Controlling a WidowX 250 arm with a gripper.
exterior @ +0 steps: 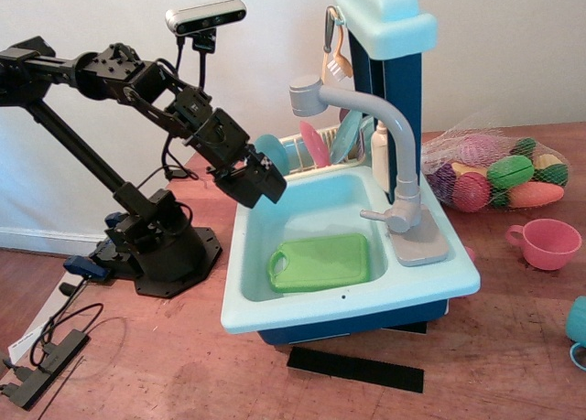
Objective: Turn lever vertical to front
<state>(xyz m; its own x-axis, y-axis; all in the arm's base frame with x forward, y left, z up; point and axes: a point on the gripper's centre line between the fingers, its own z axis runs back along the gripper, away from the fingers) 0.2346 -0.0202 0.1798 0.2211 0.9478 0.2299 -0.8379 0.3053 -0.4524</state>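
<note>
The lever [374,216] is a short light-grey stub jutting left from the low part of the grey tap post [406,203], over the right side of the light-blue toy sink [275,306]. My black gripper [259,188] hangs above the sink's back-left corner, far left of the lever and apart from it. Its fingers are dark and seen end-on, so I cannot tell how far they are apart; nothing shows between them.
A green cutting board [320,261] lies in the basin. The curved grey spout [343,100] arches over it. A dish rack with plates [316,145] stands behind. A net bag of toy food [494,175] and a pink cup [546,244] lie right. The arm's base [156,246] is left.
</note>
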